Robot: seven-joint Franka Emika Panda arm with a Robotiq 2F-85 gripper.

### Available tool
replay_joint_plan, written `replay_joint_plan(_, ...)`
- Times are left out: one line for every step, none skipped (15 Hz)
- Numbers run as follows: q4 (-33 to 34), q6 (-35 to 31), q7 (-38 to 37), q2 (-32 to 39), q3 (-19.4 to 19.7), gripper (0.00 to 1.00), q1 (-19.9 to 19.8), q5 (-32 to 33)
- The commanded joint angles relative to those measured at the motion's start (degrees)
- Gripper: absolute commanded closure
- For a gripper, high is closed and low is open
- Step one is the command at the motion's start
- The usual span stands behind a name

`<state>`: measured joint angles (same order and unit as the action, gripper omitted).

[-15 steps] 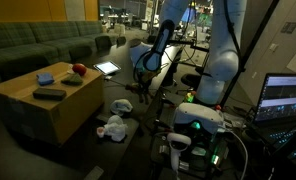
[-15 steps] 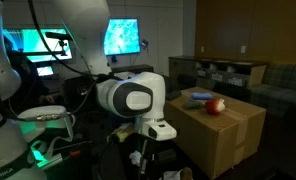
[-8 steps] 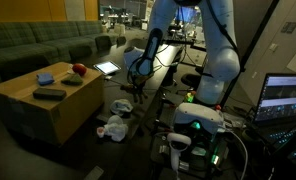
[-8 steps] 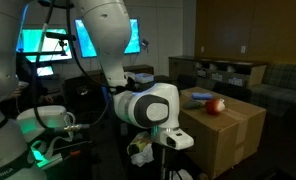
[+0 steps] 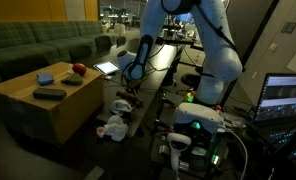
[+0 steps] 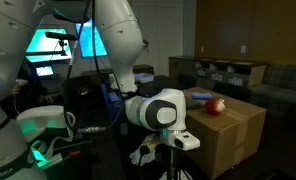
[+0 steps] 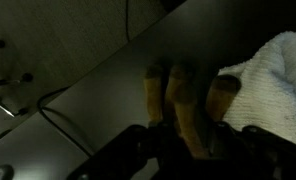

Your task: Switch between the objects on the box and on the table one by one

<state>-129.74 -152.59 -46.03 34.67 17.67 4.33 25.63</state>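
In the wrist view a dark brownish piece (image 7: 183,95) with several lobes stands between the jaws of my gripper (image 7: 189,132), which are opening, just over the black table (image 7: 98,100). The white cloth rag (image 7: 276,80) lies right beside it. In an exterior view the gripper (image 5: 128,94) hangs low over the table next to the rag (image 5: 113,128). On the tan cardboard box (image 5: 33,115) lie a small blue piece (image 5: 46,77), a red roundish piece (image 5: 79,69) and a flat black bar (image 5: 49,93). From another side, the red piece (image 6: 216,105) sits on the box (image 6: 228,135).
A tablet with a bright screen (image 5: 106,68) lies on the table behind the gripper. A green sofa (image 5: 33,45) runs along the back. Lit monitors (image 5: 285,98) and electronics (image 5: 198,125) crowd the arm's base. Cables (image 7: 18,90) trail beside the table.
The arm has swung toward the box side and come down close to the table beside the white rag, with the brownish piece let go there.
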Motion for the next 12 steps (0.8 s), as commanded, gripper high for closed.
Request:
replay_joint_plan(0.83,0.39,0.44,0.64,1.96,0.38,2.7,-2.08)
replay_joint_plan(0.21,0.77,0.79,-0.06,2.18,0.31,3.32,-1.81)
replay_joint_plan(-0.67,0.48,2.27,-0.97,1.29,0.24,3.0,-2.05)
replay_joint_plan(-1.39,0.01,2.14,-1.44,1.4,0.16,3.96,-1.45)
replay_joint_plan(-2.23,-0.74,3.17,-2.11,0.64,0.09,4.2,-1.46)
replay_joint_plan(-2.78,-1.69,3.17,-2.29,0.34,0.01,5.19,-1.23)
replay_joint_plan(-3.22,-2.46,3.53,-2.53,-0.15,0.0,5.77,-1.34)
replay_joint_plan(-3.39,-3.69,3.65,-2.26,-0.7,0.0,6.56,-1.4)
replay_joint_plan(-3.64,-4.87,4.18,-2.19,-1.47,0.0,6.91,-1.92)
replay_joint_plan(-3.35,-6.35,4.61,-1.28,-2.45,0.0,7.21,-2.63)
replay_joint_plan(-3.45,-7.66,5.44,-0.97,-3.36,0.0,7.26,-3.25)
replay_joint_plan(-3.04,-8.76,6.41,-0.17,-4.43,0.0,7.02,-4.44)
